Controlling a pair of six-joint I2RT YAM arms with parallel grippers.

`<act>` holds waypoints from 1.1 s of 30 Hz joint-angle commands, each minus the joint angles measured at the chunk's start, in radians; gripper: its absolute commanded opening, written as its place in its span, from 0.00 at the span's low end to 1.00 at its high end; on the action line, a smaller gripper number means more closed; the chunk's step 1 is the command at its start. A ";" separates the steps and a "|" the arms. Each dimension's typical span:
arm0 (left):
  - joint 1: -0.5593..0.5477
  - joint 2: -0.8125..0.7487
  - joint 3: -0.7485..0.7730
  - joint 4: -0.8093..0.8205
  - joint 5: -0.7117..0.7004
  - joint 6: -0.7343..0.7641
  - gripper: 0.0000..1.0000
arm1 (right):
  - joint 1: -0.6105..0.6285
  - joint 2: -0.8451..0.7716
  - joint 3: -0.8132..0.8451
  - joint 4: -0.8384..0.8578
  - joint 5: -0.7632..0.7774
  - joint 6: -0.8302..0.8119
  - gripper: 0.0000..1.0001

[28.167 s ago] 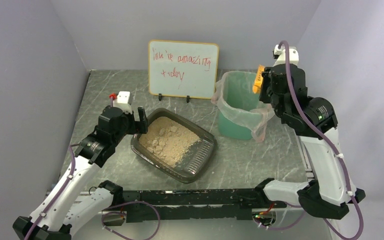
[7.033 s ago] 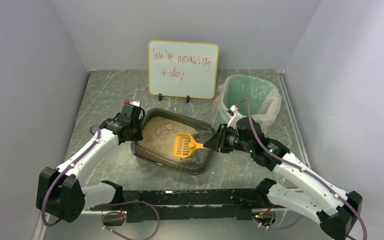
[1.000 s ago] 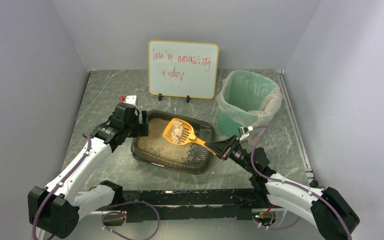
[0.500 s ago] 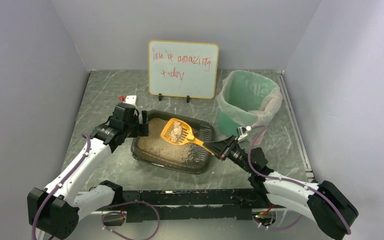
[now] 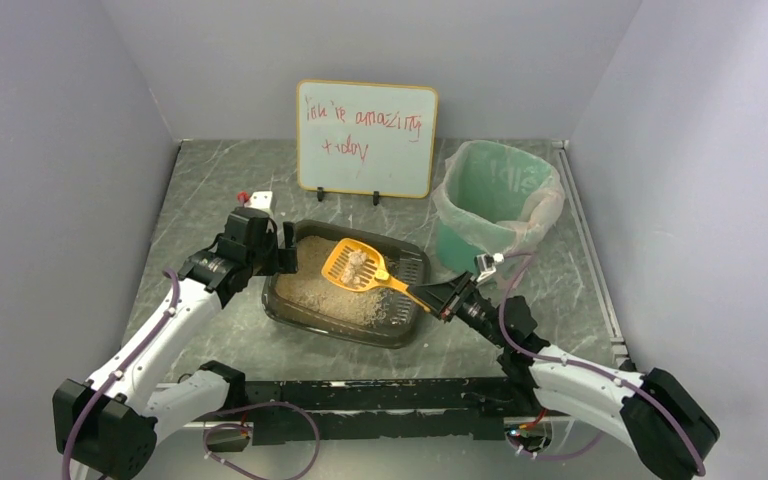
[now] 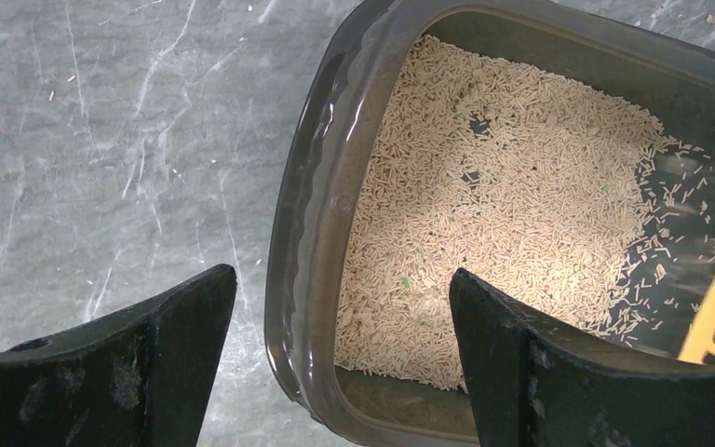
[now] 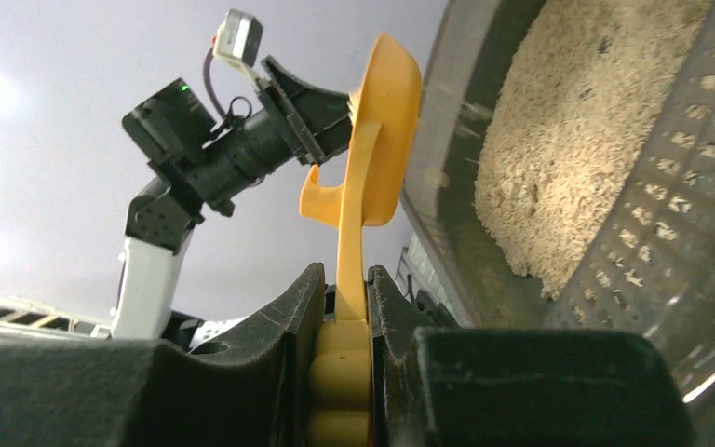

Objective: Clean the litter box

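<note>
The dark translucent litter box (image 5: 312, 322) sits mid-table with tan litter (image 5: 312, 283) inside and its ridged grate end (image 5: 412, 268) to the right. My right gripper (image 5: 437, 297) is shut on the handle of an orange slotted scoop (image 5: 353, 262), which it holds above the litter with pale clumps (image 5: 356, 262) in it. In the right wrist view the scoop (image 7: 386, 130) stands edge-on between my fingers (image 7: 293, 321). My left gripper (image 5: 282, 250) is open and straddles the box's left rim (image 6: 309, 242), one finger (image 6: 172, 349) outside and the other (image 6: 512, 345) over the litter (image 6: 512, 177).
A green bin (image 5: 495, 200) with a clear liner stands at the back right. A small whiteboard (image 5: 366, 138) with red writing stands behind the box. Grey walls close in the left, back and right sides.
Over the last second the scoop has stayed above the litter with its clumps, shifting only slightly. The left gripper has not moved from the box's rim.
</note>
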 commanded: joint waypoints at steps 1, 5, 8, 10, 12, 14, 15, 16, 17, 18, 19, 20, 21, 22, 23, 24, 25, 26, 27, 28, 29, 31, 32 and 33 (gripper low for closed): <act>0.004 -0.012 0.004 0.016 0.012 0.008 0.90 | -0.034 -0.035 -0.037 0.024 0.017 0.022 0.00; 0.004 -0.018 0.003 0.027 0.012 0.012 0.90 | -0.004 0.003 0.000 0.038 -0.018 -0.005 0.00; 0.004 -0.014 0.001 0.023 0.018 0.010 0.90 | -0.001 -0.021 0.012 0.003 0.014 -0.021 0.00; 0.004 -0.016 0.000 0.028 0.017 0.012 0.90 | 0.020 0.023 0.037 0.025 -0.034 -0.035 0.00; 0.004 -0.012 0.004 0.020 0.011 0.009 0.90 | -0.021 -0.021 -0.024 0.020 0.012 0.022 0.00; 0.004 -0.015 0.000 0.024 0.021 0.011 0.90 | -0.010 -0.021 -0.006 -0.001 0.019 -0.008 0.00; 0.004 -0.020 -0.002 0.030 0.021 0.012 0.90 | 0.021 0.011 0.035 -0.001 -0.020 -0.035 0.00; 0.004 -0.019 -0.001 0.035 0.017 0.013 0.90 | 0.022 0.030 0.047 0.015 -0.041 -0.035 0.00; 0.004 -0.014 0.002 0.033 0.013 0.013 0.90 | 0.003 0.016 0.020 0.039 -0.035 -0.015 0.00; 0.004 -0.008 0.005 0.020 0.014 0.010 0.90 | -0.035 -0.017 -0.026 0.026 -0.010 0.026 0.00; 0.004 -0.006 0.005 0.017 0.017 0.009 0.90 | -0.045 -0.043 -0.041 0.013 0.007 0.029 0.00; 0.004 -0.009 0.002 0.019 0.021 0.009 0.90 | -0.033 -0.041 -0.025 -0.005 -0.003 0.009 0.00; 0.004 -0.014 0.001 0.027 0.023 0.011 0.90 | -0.009 -0.015 0.016 -0.006 -0.024 -0.022 0.00; 0.004 -0.017 -0.001 0.033 0.021 0.013 0.90 | -0.002 0.006 0.025 0.013 -0.047 -0.019 0.00; 0.004 -0.018 0.000 0.034 0.017 0.013 0.90 | -0.016 0.004 0.006 0.031 -0.046 0.001 0.00; 0.004 -0.014 0.002 0.028 0.015 0.012 0.90 | -0.041 -0.021 -0.023 0.028 -0.019 0.028 0.00; 0.004 -0.011 0.003 0.020 0.016 0.011 0.90 | -0.048 -0.039 -0.030 0.015 0.000 0.027 0.00; 0.004 -0.011 0.002 0.022 0.021 0.010 0.90 | -0.029 -0.026 -0.005 0.001 -0.007 -0.005 0.00; 0.004 -0.013 0.001 0.025 0.022 0.012 0.90 | 0.000 0.002 0.038 -0.003 -0.026 -0.033 0.00; 0.004 -0.015 0.002 0.027 0.018 0.012 0.90 | 0.020 0.017 0.050 0.005 -0.042 -0.038 0.00; 0.004 -0.016 0.003 0.026 0.014 0.011 0.90 | 0.011 0.006 0.034 0.018 -0.025 -0.023 0.00; 0.004 -0.018 0.002 0.019 0.016 0.009 0.90 | -0.002 -0.032 -0.010 0.011 0.020 0.004 0.00; 0.004 -0.020 0.001 0.021 0.019 0.009 0.90 | 0.006 -0.025 0.011 -0.009 -0.003 -0.020 0.00; 0.004 -0.024 -0.001 0.025 0.018 0.010 0.90 | 0.016 -0.011 0.036 -0.021 -0.023 -0.039 0.00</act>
